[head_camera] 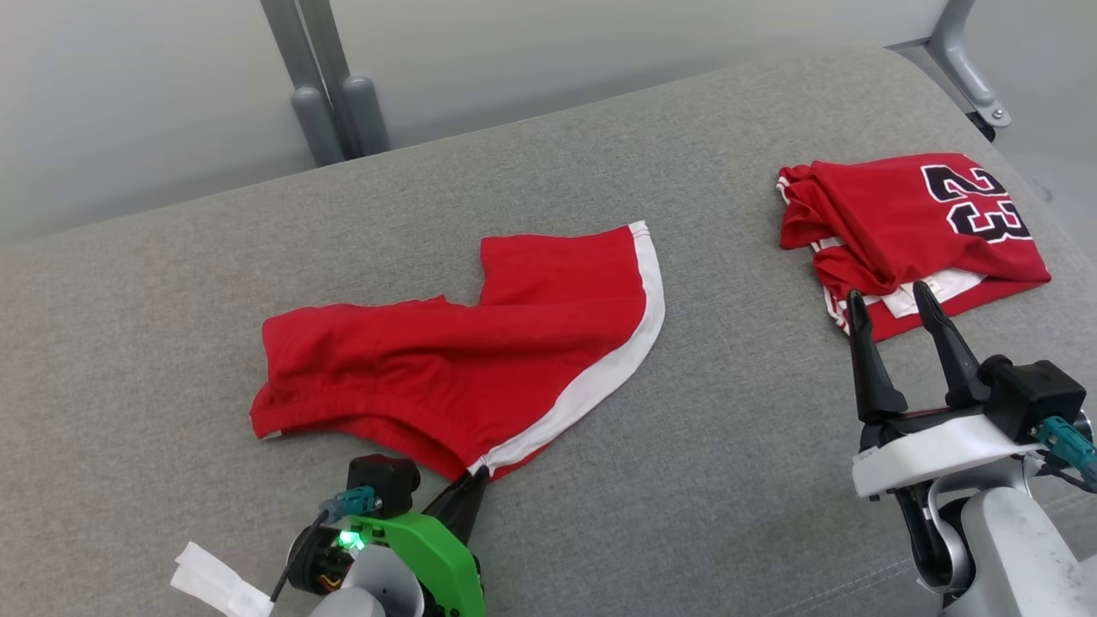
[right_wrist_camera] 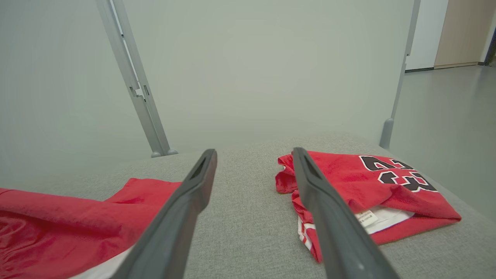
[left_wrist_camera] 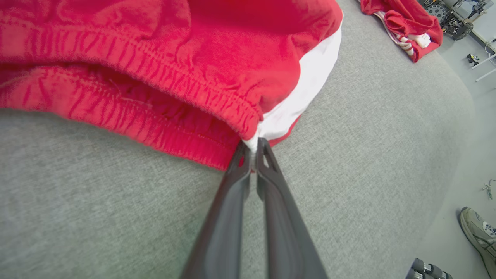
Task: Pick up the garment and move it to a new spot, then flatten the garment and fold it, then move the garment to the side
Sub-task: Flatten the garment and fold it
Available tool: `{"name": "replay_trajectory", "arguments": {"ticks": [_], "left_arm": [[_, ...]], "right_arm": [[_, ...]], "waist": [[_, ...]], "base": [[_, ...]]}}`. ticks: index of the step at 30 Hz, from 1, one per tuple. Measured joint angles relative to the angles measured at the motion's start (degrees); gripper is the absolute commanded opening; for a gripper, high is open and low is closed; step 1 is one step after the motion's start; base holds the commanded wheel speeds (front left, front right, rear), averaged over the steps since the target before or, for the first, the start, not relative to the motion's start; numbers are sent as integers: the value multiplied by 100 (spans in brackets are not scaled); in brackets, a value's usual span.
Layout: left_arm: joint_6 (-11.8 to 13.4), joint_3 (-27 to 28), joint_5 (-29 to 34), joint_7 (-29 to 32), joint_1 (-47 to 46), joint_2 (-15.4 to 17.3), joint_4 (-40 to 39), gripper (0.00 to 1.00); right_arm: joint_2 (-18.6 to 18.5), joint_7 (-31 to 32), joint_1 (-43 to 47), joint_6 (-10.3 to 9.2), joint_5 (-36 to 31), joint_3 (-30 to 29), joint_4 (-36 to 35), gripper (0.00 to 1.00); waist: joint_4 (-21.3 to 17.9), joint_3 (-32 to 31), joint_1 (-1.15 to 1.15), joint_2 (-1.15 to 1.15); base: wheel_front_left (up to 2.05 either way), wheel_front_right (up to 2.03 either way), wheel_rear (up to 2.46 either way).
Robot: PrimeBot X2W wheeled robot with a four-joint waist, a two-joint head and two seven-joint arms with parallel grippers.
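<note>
The garment (head_camera: 463,360), red shorts with a white side stripe, lies crumpled at the middle of the grey padded surface (head_camera: 686,446). My left gripper (head_camera: 474,482) is shut on the waistband corner where the white stripe ends; the left wrist view shows the closed fingertips pinching that corner of the garment (left_wrist_camera: 193,69), with the left gripper (left_wrist_camera: 252,149) low on the pad. My right gripper (head_camera: 891,296) stands open at the right with nothing between its fingers. In the right wrist view the right gripper (right_wrist_camera: 254,153) points over the pad, the garment (right_wrist_camera: 58,224) at lower left.
A folded red jersey (head_camera: 917,227) with the number 23 lies at the far right, just beyond my right fingertips; the jersey (right_wrist_camera: 372,190) also shows (left_wrist_camera: 403,27). Grey metal posts (head_camera: 330,94) stand behind the surface. A person's shoe (left_wrist_camera: 478,236) is on the floor beside it.
</note>
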Motion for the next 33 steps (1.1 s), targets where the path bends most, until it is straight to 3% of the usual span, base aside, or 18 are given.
{"name": "replay_trajectory", "arguments": {"ticks": [7, 15, 23, 24, 25, 26, 27, 33], "left_arm": [[-3, -164, -113, -53, -31, 157, -127, 0], [4, -135, -337, 285, 269, 857, -722, 0], [212, 108, -617, 722, 734, 1377, -1095, 0], [243, 134, -636, 746, 760, 1410, -1114, 6], [272, 148, -639, 762, 786, 1447, -1131, 19], [279, 152, -643, 790, 814, 1474, -1150, 40], [293, 157, -656, 803, 837, 1483, -1167, 97], [385, 218, -657, 641, 936, 1496, -1412, 100]], "right_arm": [[-3, 1, 19, 0, -7, -55, 4, 100], [-43, 0, 94, 0, -8, -64, 27, 100], [-46, 1, 130, 0, -7, -82, 75, 100], [-45, 0, 132, 0, -7, -82, 76, 100], [-44, 0, 134, 0, -7, -87, 79, 100], [-48, 1, 136, 0, -7, -92, 87, 100], [-49, 0, 137, 0, -7, -91, 91, 100], [-42, 0, 187, 0, -9, -74, 125, 100]], "waist": [[266, -62, 0, 0], [735, -150, 0, 0], [1164, -236, 0, 0], [1199, -245, 0, 0], [1237, -255, 0, 0], [1273, -266, 0, 0], [1298, -275, 0, 0], [1391, -376, 0, 0]], "base": [[0, 0, 0], [0, 0, 0], [0, 0, 0], [0, 0, 0], [0, 0, 0], [0, 0, 0], [0, 0, 0], [0, 0, 0]]}}
